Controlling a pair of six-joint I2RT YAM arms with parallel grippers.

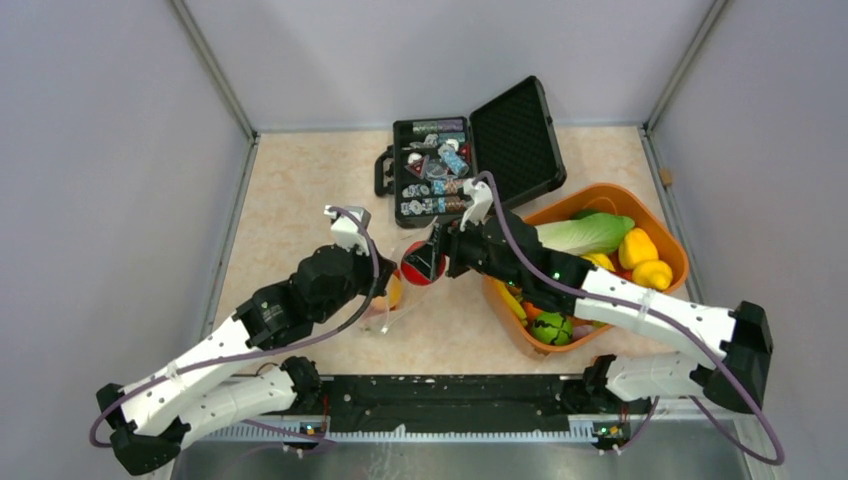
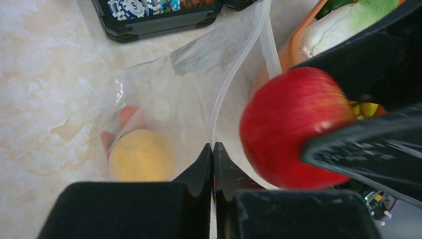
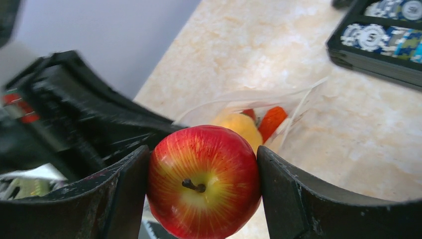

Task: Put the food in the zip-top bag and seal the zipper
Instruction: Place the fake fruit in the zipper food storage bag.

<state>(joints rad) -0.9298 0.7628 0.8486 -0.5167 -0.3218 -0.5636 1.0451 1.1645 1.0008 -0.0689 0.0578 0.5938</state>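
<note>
My right gripper point(image 1: 426, 262) point(image 3: 201, 155) is shut on a red toy apple point(image 1: 421, 268) point(image 3: 203, 186) and holds it just above and right of the zip-top bag's mouth. The apple also shows in the left wrist view point(image 2: 293, 134). The clear zip-top bag point(image 2: 174, 89) point(image 3: 293, 102) lies on the table with a yellow-orange fruit point(image 2: 142, 155) and a red piece point(image 2: 127, 117) inside. My left gripper point(image 2: 213, 149) point(image 1: 380, 292) is shut on the bag's edge at the whitish zipper strip point(image 2: 225, 89) and holds the mouth up.
An open black case point(image 1: 430, 170) of poker chips stands behind the bag, its lid point(image 1: 520, 130) raised. An orange oval tub point(image 1: 600, 191) at the right holds a lettuce point(image 1: 585, 235), yellow peppers point(image 1: 640, 248) and a green piece point(image 1: 550, 327). Grey walls close in three sides.
</note>
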